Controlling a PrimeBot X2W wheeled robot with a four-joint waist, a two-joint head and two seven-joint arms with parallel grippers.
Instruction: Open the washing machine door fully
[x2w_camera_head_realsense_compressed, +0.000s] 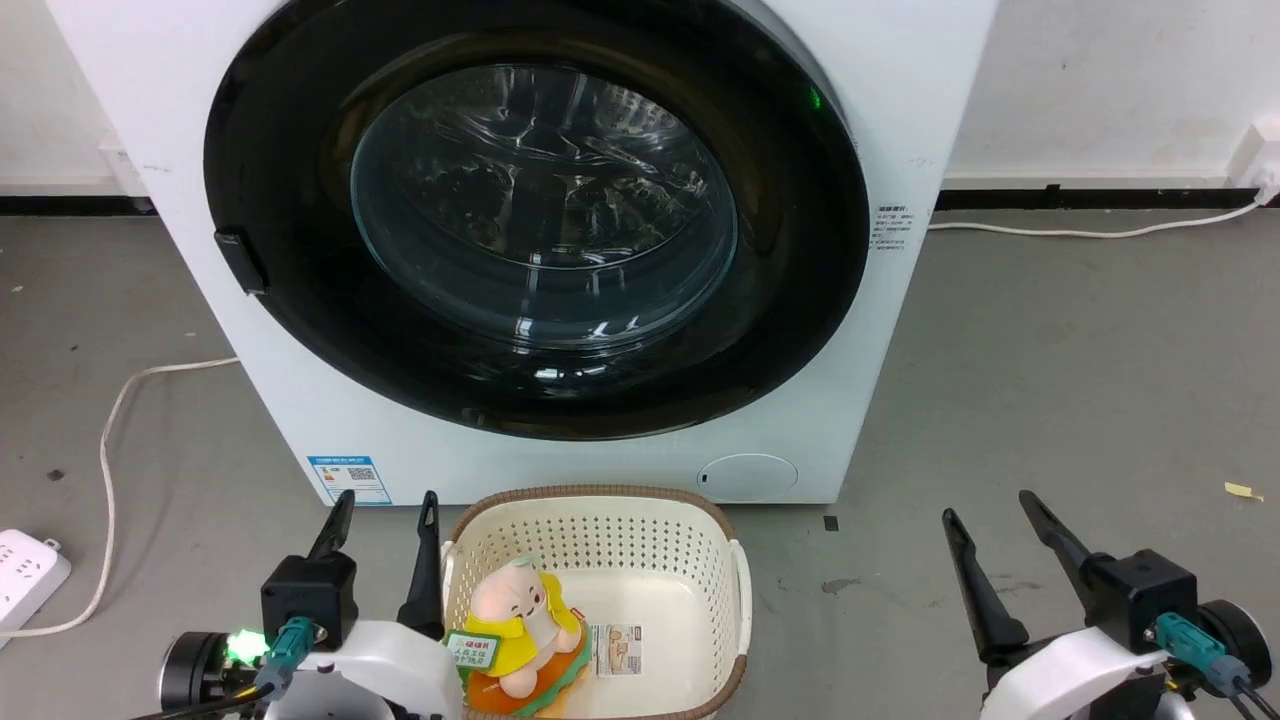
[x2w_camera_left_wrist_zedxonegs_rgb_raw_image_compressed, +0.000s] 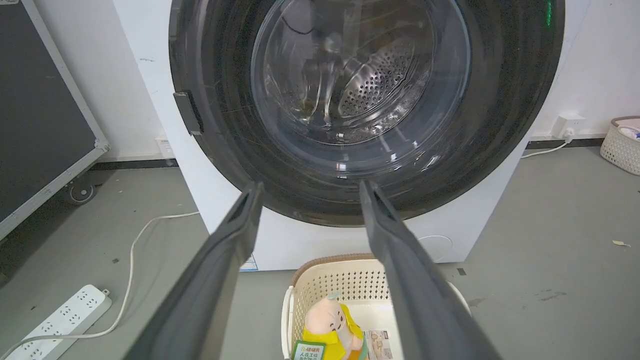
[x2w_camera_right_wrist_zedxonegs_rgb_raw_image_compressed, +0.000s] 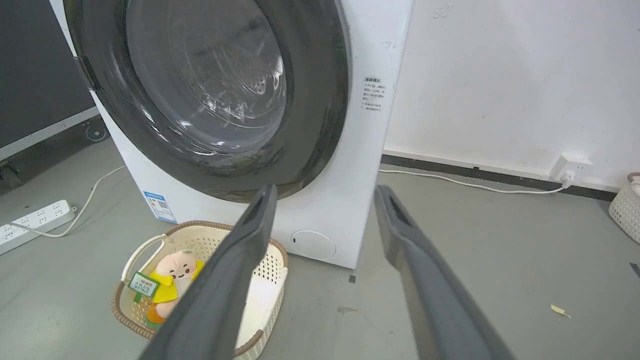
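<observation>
A cream basket (x2w_camera_head_realsense_compressed: 600, 496) holding a plush toy (x2w_camera_head_realsense_compressed: 520, 620) sits on the floor (x2w_camera_head_realsense_compressed: 1050, 380) before the washing machine (x2w_camera_head_realsense_compressed: 900, 100), just beside my left claw (x2w_camera_head_realsense_compressed: 388, 497). Open floor lies ahead of my right claw (x2w_camera_head_realsense_compressed: 988, 505). Both claws stand wide, holding nothing. The washing machine door (x2w_camera_head_realsense_compressed: 290, 180) lies shut, beyond and above both claws, untouched.
</observation>
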